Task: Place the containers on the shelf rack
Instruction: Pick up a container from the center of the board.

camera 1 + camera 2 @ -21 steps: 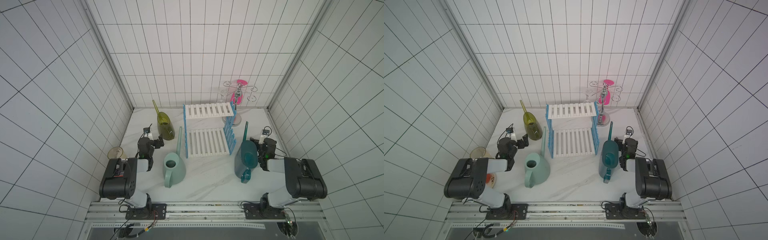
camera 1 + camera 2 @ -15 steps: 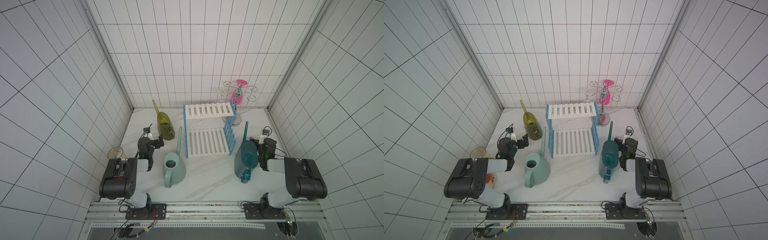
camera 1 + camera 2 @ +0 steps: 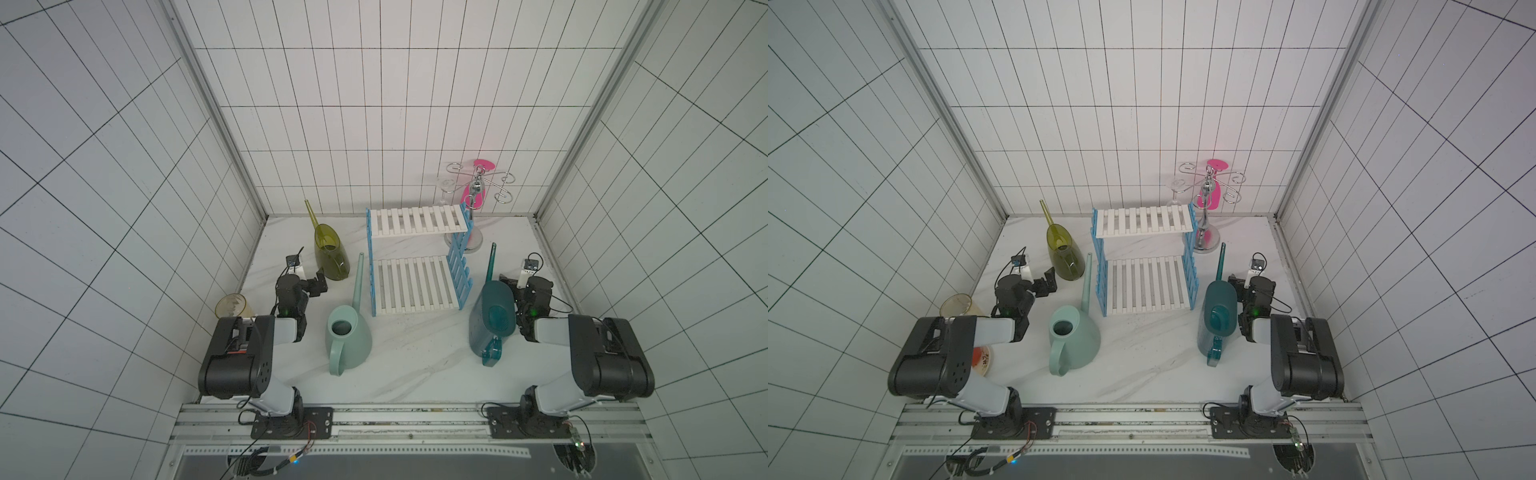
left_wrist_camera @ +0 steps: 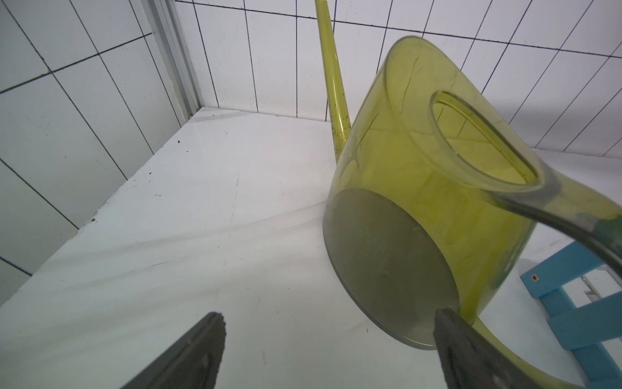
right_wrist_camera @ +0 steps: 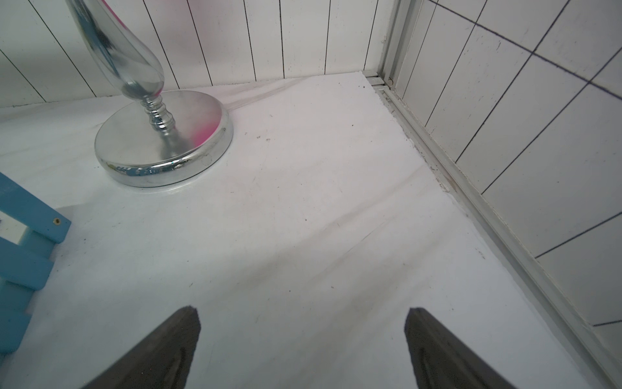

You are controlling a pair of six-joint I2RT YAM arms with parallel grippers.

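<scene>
- The left gripper [image 3: 318, 283] sits low over the table [image 3: 415, 370], jaws spread wide and holding nothing.
- The olive-yellow can [image 3: 330, 257] stands just beyond it, left of the shelf rack [image 3: 415, 286].
- The right gripper [image 3: 508, 283] is likewise spread and empty, just right of the dark teal can [image 3: 492, 320], which stands right of the rack.
- The mint green can [image 3: 349, 336] stands near-left of the rack, with its spout beside the left frame.

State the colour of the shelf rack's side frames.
Light blue side frames, clearest in a top view.
</scene>
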